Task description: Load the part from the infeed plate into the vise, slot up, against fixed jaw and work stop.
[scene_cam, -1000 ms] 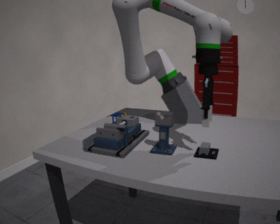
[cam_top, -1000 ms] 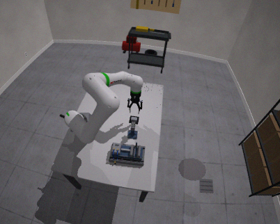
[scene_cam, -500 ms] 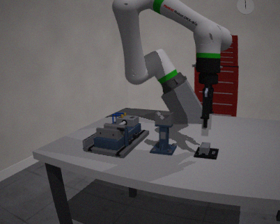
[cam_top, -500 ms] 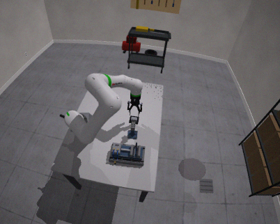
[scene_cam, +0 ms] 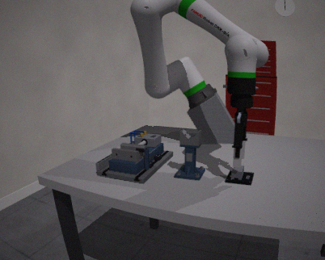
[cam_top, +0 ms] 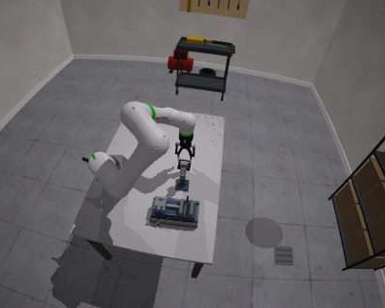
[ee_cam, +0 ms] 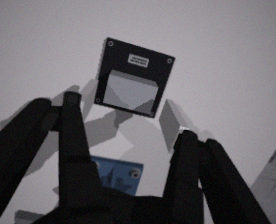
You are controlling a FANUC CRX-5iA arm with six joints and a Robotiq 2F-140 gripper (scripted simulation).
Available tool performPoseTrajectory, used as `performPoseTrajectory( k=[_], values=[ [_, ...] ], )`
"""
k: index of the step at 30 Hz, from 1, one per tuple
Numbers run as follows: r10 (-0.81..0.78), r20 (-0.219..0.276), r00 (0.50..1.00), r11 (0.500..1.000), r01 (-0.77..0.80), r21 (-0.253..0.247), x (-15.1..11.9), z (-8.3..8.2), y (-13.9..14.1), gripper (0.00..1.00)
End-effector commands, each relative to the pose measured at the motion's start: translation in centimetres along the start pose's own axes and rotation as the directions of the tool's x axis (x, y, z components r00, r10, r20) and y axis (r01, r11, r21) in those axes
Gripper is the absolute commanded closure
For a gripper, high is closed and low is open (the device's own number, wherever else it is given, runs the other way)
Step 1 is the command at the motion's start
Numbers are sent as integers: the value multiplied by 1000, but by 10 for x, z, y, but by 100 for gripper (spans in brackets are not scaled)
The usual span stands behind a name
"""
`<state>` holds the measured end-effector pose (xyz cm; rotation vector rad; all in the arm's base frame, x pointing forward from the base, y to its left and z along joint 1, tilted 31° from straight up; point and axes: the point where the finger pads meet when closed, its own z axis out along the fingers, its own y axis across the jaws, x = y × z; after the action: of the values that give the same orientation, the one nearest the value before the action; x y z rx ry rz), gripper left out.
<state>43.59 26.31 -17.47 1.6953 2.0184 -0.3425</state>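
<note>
The part (ee_cam: pixel 130 92), a light grey block, lies on the black infeed plate (ee_cam: pixel 135 75). In the wrist view I cannot tell where its slot is. My gripper (ee_cam: pixel 129 101) hangs straight down, just above the part, with its fingers open and nothing between them. The exterior view shows the gripper (scene_cam: pixel 237 155) a short way above the part (scene_cam: pixel 238 168) on the plate. The open vise (scene_cam: pixel 131 159) stands at the table's left end, far from the gripper. In the top view the gripper (cam_top: pixel 185 155) is over the plate.
The blue V-block (scene_cam: pixel 189 155) stands on its pedestal between the vise and the infeed plate; its base shows in the wrist view (ee_cam: pixel 116 177). A red tool cabinet (scene_cam: pixel 261 93) stands behind the table. A cart (cam_top: pixel 204 67) stands far back.
</note>
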Motion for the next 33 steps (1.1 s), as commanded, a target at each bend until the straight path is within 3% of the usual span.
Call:
performPoseTrajectory(
  k=[1, 15, 33],
  values=[
    [0, 0, 1000, 1000, 0, 0, 0, 2, 0, 49],
    [0, 0, 1000, 1000, 0, 0, 0, 25, 0, 49],
    [0, 0, 1000, 1000, 0, 0, 0, 36, 0, 49]
  ],
)
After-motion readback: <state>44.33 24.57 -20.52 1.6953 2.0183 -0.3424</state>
